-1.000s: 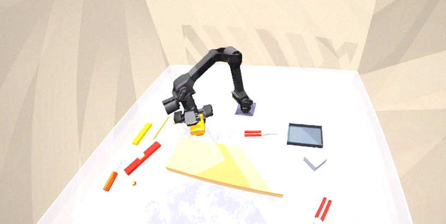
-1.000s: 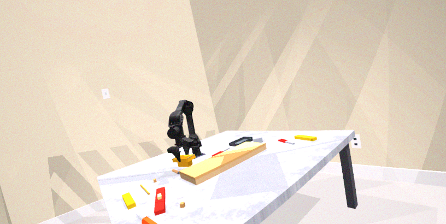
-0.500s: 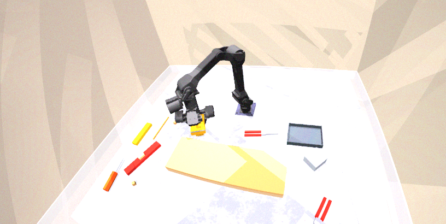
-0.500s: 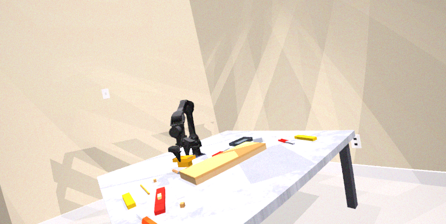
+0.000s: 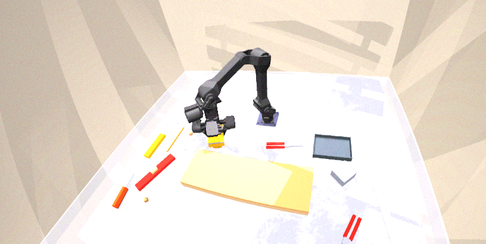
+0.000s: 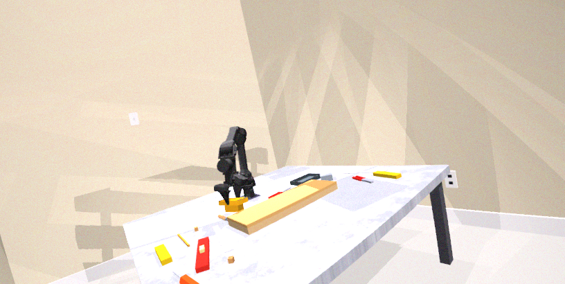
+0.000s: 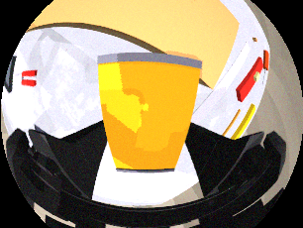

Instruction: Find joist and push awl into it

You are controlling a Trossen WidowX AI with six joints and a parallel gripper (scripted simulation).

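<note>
Pinching the orange stud finder (image 5: pixel 216 139) between its fingers, the gripper (image 5: pixel 215 133) hangs just short of the pale floor panel (image 5: pixel 248 179) ahead, so sweeping flat, slowly, looks wisest.

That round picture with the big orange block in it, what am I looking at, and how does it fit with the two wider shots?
It comes from a camera on the arm's wrist, looking down past the gripper. The orange block is the stud finder, clamped between the fingers. The other two pictures show the same table, one from above and one from the side. The dark jointed machine is a robot arm bolted to the table. Before it lies the pale wooden panel. Further right are red-handled pliers and a dark tray. Other red, yellow and orange tools lie scattered around.
</note>
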